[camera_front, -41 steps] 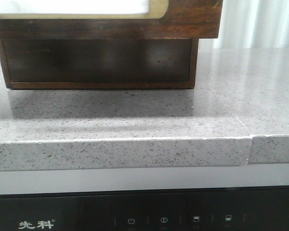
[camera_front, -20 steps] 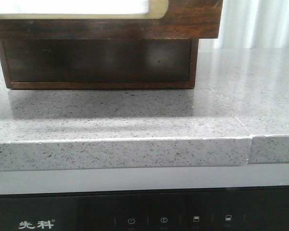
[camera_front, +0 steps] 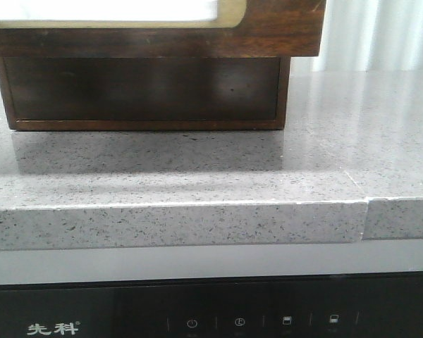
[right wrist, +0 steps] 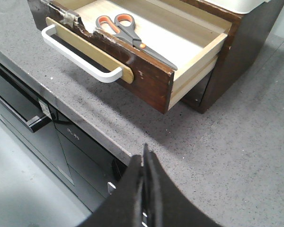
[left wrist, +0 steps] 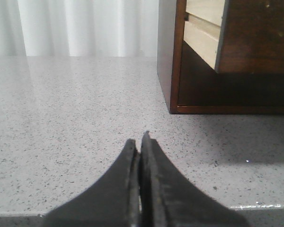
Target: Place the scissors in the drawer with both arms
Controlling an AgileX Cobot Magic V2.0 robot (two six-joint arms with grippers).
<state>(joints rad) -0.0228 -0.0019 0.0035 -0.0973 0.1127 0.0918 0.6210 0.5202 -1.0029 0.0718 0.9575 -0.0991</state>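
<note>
The scissors [right wrist: 128, 32], with orange finger loops and grey blades, lie inside the drawer [right wrist: 146, 80], which is pulled out of the wooden cabinet [right wrist: 236, 52]. In the front view the drawer front [camera_front: 282, 32] with its white, cream-framed panel fills the top, above the cabinet's dark lower part [camera_front: 141, 91]. My left gripper [left wrist: 139, 139] is shut and empty over the countertop, to the side of the cabinet [left wrist: 168, 56], with the open drawer [left wrist: 255, 38] jutting past it. My right gripper [right wrist: 145, 150] is shut and empty above the counter's front edge, apart from the drawer. Neither gripper shows in the front view.
The grey speckled countertop [camera_front: 197, 176] has a seam at its right front edge [camera_front: 366, 211]. A black appliance with a control panel [camera_front: 240, 322] sits below the counter. White curtains [left wrist: 85, 23] hang behind the counter.
</note>
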